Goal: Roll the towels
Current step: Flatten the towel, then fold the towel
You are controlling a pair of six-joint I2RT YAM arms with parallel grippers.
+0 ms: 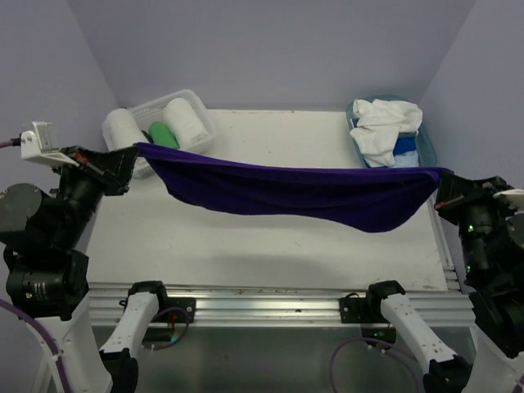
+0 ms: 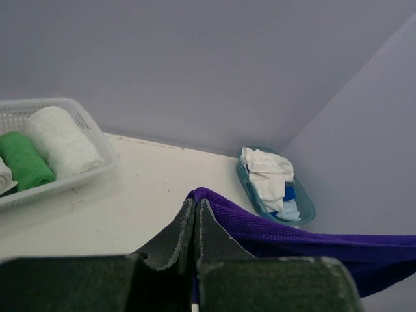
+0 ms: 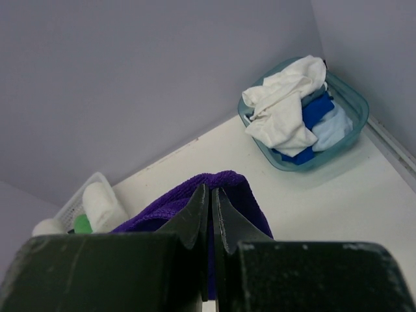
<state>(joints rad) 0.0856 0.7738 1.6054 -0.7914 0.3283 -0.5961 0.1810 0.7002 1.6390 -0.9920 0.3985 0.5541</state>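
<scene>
A deep purple towel [image 1: 295,192] hangs stretched in the air above the table between my two grippers, sagging in the middle. My left gripper [image 1: 135,151] is shut on its left corner, seen in the left wrist view [image 2: 195,203]. My right gripper [image 1: 442,176] is shut on its right corner, seen in the right wrist view [image 3: 210,190]. Two rolled white towels [image 1: 184,119] and a rolled green towel [image 1: 164,135] lie in the white lattice basket [image 1: 205,123] at back left. Loose white [image 1: 381,131], royal blue and pale blue towels fill the teal tub [image 1: 426,143] at back right.
The white table [image 1: 246,246] lies under the hanging towel. Purple walls close the back and sides. A metal rail [image 1: 262,299] with both arm bases runs along the near edge.
</scene>
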